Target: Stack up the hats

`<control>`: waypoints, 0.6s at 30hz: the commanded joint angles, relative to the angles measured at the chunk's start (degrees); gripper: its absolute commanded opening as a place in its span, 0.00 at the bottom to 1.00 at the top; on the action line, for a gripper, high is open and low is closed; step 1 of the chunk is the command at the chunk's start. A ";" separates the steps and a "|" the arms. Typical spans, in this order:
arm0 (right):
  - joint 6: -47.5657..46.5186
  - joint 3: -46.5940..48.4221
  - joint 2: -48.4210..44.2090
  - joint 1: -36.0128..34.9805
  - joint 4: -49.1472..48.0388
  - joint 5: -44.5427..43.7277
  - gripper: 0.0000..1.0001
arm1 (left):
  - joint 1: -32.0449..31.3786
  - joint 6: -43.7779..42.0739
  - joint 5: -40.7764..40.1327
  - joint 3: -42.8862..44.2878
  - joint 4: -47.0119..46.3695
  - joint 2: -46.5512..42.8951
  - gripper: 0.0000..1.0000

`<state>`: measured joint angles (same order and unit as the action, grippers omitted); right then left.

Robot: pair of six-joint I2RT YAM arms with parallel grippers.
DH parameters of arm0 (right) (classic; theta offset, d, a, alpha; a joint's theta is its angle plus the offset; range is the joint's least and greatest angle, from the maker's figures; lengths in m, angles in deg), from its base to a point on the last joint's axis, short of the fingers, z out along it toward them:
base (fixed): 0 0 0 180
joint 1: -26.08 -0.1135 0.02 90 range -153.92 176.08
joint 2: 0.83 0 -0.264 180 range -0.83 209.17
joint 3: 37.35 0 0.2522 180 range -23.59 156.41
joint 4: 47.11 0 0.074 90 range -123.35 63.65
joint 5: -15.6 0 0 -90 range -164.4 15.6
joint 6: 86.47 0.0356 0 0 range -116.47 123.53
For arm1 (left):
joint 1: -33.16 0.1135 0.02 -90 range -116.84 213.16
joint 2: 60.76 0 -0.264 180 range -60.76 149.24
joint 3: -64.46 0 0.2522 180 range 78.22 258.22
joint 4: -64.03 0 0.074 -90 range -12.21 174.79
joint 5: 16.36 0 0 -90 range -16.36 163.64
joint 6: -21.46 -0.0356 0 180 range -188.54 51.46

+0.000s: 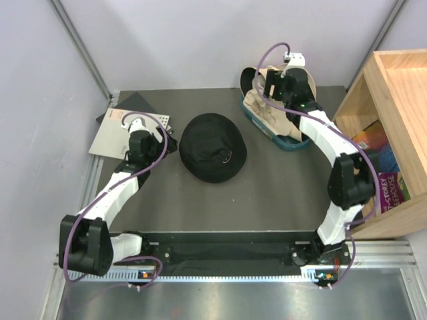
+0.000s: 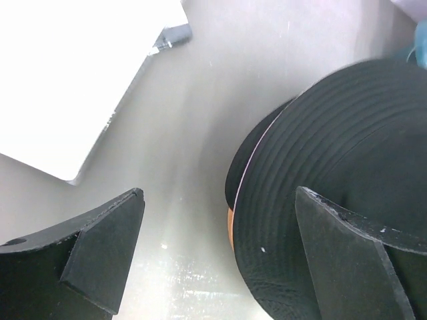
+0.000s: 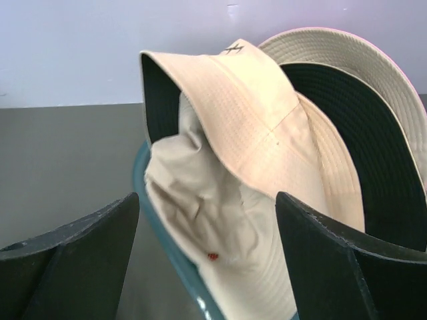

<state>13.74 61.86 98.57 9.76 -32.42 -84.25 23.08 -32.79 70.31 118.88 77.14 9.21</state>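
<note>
A black bucket hat [image 1: 212, 147] lies crown up at the middle of the table. It fills the right of the left wrist view [image 2: 340, 180], with a thin pink edge and an orange sliver under its brim. My left gripper [image 1: 138, 125] is open and empty, left of it. Beige hats [image 1: 265, 107] sit in a teal tub [image 1: 288, 141] at the back right. In the right wrist view a crumpled cream hat [image 3: 227, 227] lies under a beige black-lined one [image 3: 233, 100], and another black-lined hat [image 3: 360, 133] stands behind. My right gripper [image 1: 272, 85] is open above them.
A white sheet [image 1: 123, 133] lies at the back left, also in the left wrist view [image 2: 73, 73]. A wooden shelf [image 1: 393, 100] with books [image 1: 383, 167] stands along the right. Grey walls close the back and left.
</note>
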 commanded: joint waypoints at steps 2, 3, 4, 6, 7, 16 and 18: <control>-3.27 10.33 10.19 0.06 -3.30 -7.37 0.82 | 0.59 -2.61 -1.94 6.17 7.14 -4.49 0.99; -3.54 11.48 12.99 0.06 -3.82 -7.99 0.82 | 0.68 -3.22 -2.11 6.70 7.67 -4.67 0.99; -3.89 14.02 14.50 0.06 -4.26 -9.21 0.83 | 0.77 -3.66 -2.55 7.58 8.72 -4.85 0.99; -4.94 16.93 18.62 0.06 -4.44 -11.32 0.83 | 0.86 -4.54 -3.26 8.20 9.26 -5.11 0.99; -5.21 19.73 19.86 0.06 -4.53 -11.94 0.83 | 1.03 -4.72 -3.61 8.64 9.69 -5.02 0.99; -9.69 33.01 31.56 0.06 -4.45 -16.60 0.55 | 1.74 -5.51 -3.87 8.91 10.05 -3.88 0.99; -11.43 33.20 31.39 -0.03 -4.44 -19.58 0.34 | 1.82 -5.60 -3.87 8.82 10.05 -3.88 0.99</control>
<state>5.74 90.69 129.69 9.76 -34.70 -97.56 24.41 -37.27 67.53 125.90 87.13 5.41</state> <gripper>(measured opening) 0.476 0.991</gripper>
